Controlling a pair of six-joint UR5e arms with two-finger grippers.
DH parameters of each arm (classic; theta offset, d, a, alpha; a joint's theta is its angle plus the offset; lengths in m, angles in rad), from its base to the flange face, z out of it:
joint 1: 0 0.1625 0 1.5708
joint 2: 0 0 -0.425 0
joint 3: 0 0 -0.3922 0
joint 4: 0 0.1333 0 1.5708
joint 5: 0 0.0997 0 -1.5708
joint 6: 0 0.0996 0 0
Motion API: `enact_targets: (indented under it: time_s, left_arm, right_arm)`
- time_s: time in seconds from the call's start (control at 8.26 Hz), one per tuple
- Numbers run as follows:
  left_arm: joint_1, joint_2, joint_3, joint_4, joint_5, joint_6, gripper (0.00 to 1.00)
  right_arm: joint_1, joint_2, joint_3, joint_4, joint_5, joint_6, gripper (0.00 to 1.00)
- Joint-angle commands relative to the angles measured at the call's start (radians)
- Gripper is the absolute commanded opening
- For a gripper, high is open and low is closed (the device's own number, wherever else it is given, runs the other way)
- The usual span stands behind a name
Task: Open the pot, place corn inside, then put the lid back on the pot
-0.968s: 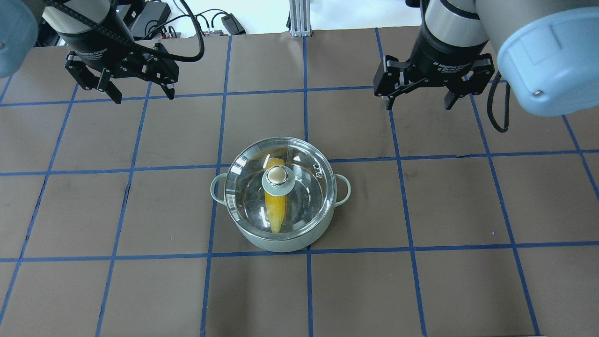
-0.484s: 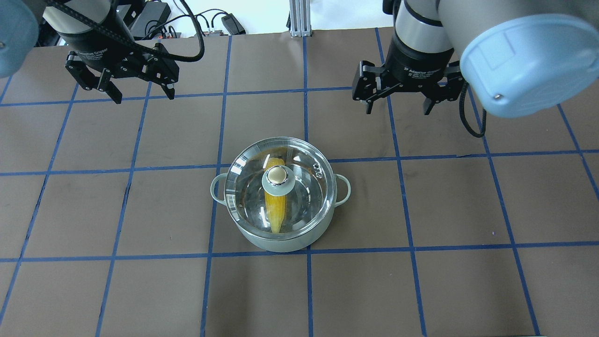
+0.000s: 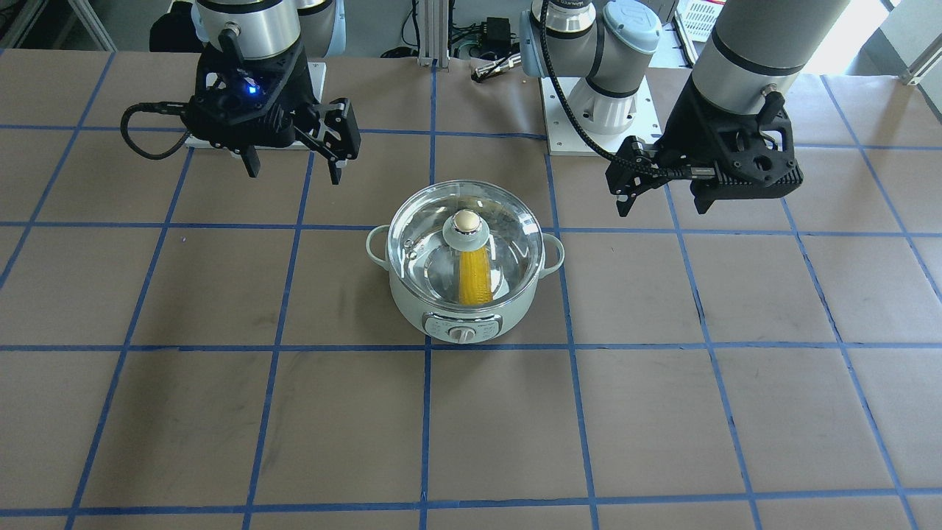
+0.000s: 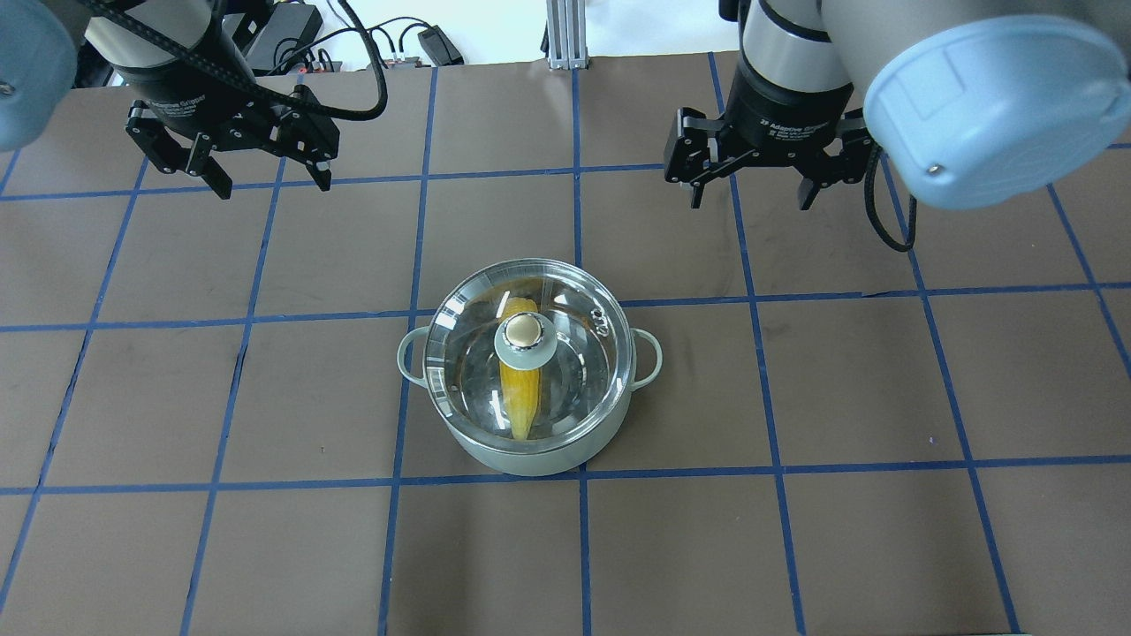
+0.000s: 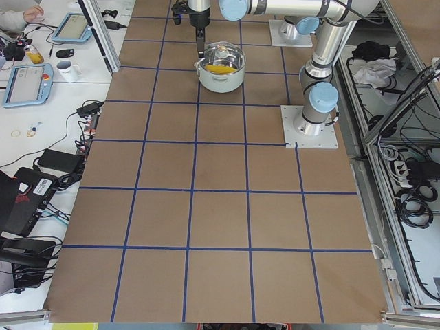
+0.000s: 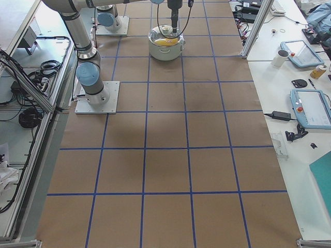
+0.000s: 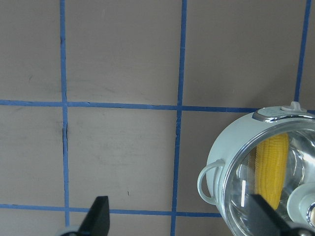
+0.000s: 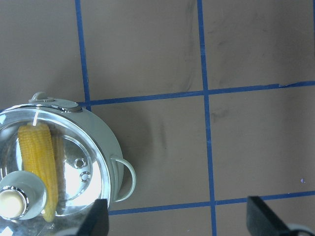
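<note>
Pot (image 4: 521,455) stands on the tabletop (image 4: 884,548), between the two tools and well apart from each. Lid (image 4: 574,371) is seated, corn (image 4: 519,397) lies beneath it. Left tool (image 4: 272,184) is released and empty, as is right tool (image 4: 751,201). Judgement: final step looks done; next move needs only clearance.

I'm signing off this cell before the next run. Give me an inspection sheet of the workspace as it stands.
Surface: brown table, blue tape grid; no spill seen.
Job's things: lid seated on the pot, corn inside.
Clutter: nothing seen.
Grippers: left gripper and right gripper open, empty, clear of the pot.
Cables: black wrist cables loop free, off the pot.
Surroundings: mug and tablets on the side bench.
</note>
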State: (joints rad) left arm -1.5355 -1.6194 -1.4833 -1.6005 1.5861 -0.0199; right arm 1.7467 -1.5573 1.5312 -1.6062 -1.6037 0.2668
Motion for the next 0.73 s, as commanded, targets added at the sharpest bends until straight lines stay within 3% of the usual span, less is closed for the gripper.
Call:
enact_targets:
  time_s: [0.0, 0.61]
  left_arm:
    - [0.000, 0.003, -0.006, 0.002, 0.000, 0.000, 1.00]
    - [0.000, 0.003, -0.008, -0.001, 0.000, 0.003, 1.00]
  right_arm:
    - [-0.067, -0.013, -0.006, 0.011, 0.039, -0.021, 1.00]
    - [-0.067, -0.024, -0.005, 0.028, 0.036, -0.023, 1.00]
